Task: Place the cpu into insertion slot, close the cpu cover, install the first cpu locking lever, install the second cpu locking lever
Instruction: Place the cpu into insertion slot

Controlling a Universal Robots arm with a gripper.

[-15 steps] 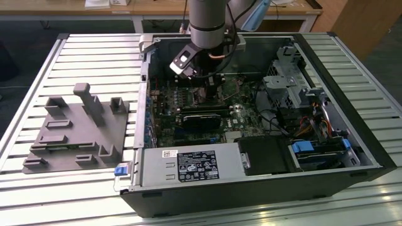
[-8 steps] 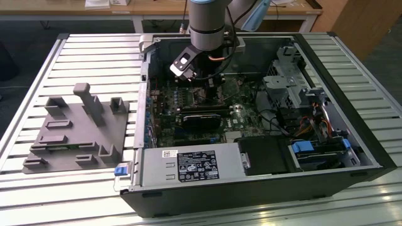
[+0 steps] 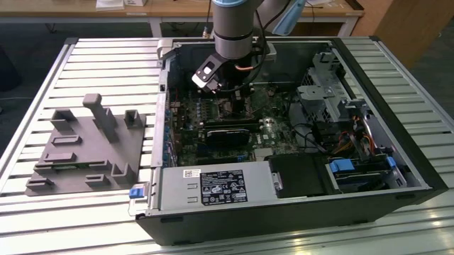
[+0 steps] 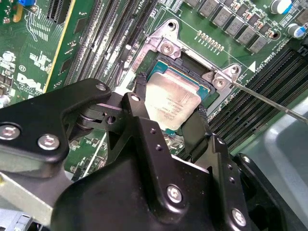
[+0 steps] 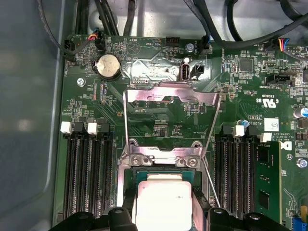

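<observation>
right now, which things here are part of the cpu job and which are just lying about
Job: cpu, held by the gripper at the socket; cpu cover, open; locking lever.
Just lying about: graphics card; power supply; grey fixture block; coin battery.

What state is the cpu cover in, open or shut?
Open. In the first wrist view the cpu cover is swung back off the socket, leaving the cpu bare.
</observation>
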